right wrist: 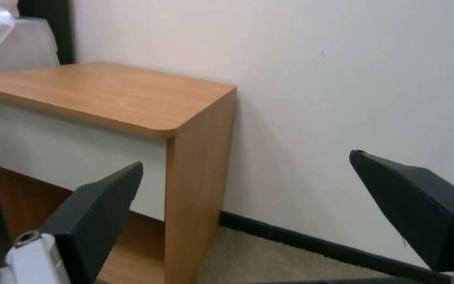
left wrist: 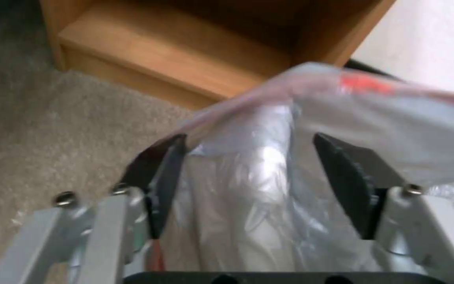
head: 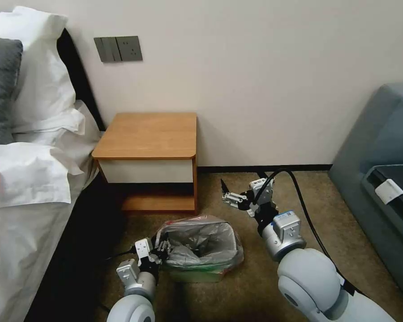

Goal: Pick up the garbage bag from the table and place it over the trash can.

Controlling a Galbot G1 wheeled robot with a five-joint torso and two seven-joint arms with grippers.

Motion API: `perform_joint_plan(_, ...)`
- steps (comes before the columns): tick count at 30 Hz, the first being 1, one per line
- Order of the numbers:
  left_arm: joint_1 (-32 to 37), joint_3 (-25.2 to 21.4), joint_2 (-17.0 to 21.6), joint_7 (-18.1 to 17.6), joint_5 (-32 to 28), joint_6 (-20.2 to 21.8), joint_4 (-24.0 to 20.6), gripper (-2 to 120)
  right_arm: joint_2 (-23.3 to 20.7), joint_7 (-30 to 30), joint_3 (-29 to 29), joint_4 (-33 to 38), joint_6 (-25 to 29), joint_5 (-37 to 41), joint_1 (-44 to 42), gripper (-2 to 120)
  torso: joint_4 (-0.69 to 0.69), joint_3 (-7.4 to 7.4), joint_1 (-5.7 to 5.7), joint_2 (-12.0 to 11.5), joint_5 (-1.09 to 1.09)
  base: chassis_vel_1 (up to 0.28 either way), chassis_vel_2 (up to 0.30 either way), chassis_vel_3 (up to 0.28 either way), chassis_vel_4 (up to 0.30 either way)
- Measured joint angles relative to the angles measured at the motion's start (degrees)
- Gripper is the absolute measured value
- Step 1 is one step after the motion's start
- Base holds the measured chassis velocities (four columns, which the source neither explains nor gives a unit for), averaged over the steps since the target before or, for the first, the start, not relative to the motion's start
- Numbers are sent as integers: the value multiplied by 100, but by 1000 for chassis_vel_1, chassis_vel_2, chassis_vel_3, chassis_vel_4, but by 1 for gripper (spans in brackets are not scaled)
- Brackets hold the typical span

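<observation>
Your thin, crinkly grey plastic garbage bag (head: 201, 241) with its pinkish-red rim is already draped over the small pale green plastic trash can (head: 197, 273), which sits on the carpet at about 6 o'clock from the small orange-brown wooden table (head: 147, 134). Your left gripper (head: 162, 251) is at the can's 9 o'clock side, its black fingers (left wrist: 159, 177) spread apart with the bag's rim running between them. Your right gripper (head: 226, 193) hangs wide open and holding nothing, at 1 o'clock from the can. The bag looks very light, soft and slippery. Pinch it at the pinkish-red rim, where it bunches up thicker.
</observation>
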Motion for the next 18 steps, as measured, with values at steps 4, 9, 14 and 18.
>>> perform_joint_plan(4,88,-62,-17,92,100,-134,-101,82,-21,10,44,80,-3,14,-139,100,-1,0,0,0,0,0,0,0,0)
perform_joint_plan(9,208,-156,-4,225,136,-263,-216,98,59,37,96,163,-3,32,-327,100,-1,0,0,0,0,0,0,0,0)
perform_joint_plan(14,283,-189,57,255,53,-173,-351,100,107,58,132,188,9,49,-407,100,-1,0,0,0,0,0,0,0,0)
perform_joint_plan(18,349,-128,88,304,27,-68,-432,100,152,65,149,193,13,63,-410,100,-1,0,0,0,0,0,0,0,0)
